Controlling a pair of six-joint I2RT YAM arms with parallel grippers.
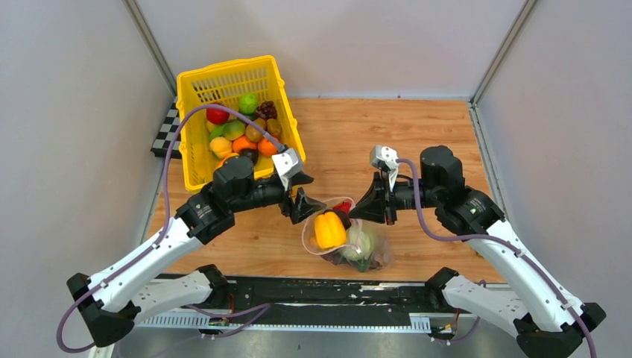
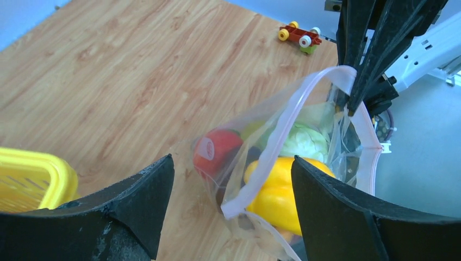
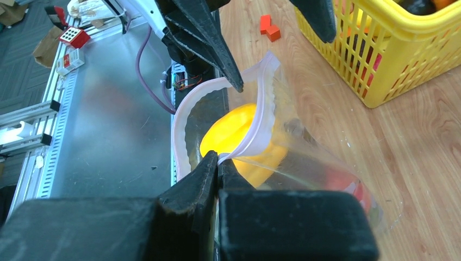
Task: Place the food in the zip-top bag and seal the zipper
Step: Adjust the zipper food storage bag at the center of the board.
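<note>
On a wooden desk [image 1: 417, 149], beside a yellow basket [image 1: 190, 156], the left gripper [image 1: 313, 195] is spread wide at the gaping zip-top bag [image 1: 376, 253] mid-desk, packed with a yellow pepper [image 1: 329, 230] and cabbage [image 1: 361, 240]; its pink zipper [image 3: 258, 117] is pinched by the right gripper [image 1: 360, 211].

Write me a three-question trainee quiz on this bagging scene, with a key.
1. True or false: the zip-top bag is already sealed shut.
2. Which food sits in the bag's mouth? A grapes; B yellow pepper; C green apple.
3. Name the gripper pinching the zipper.
Key: 1 false, the mouth gapes open. 2 B. 3 the right gripper.
</note>
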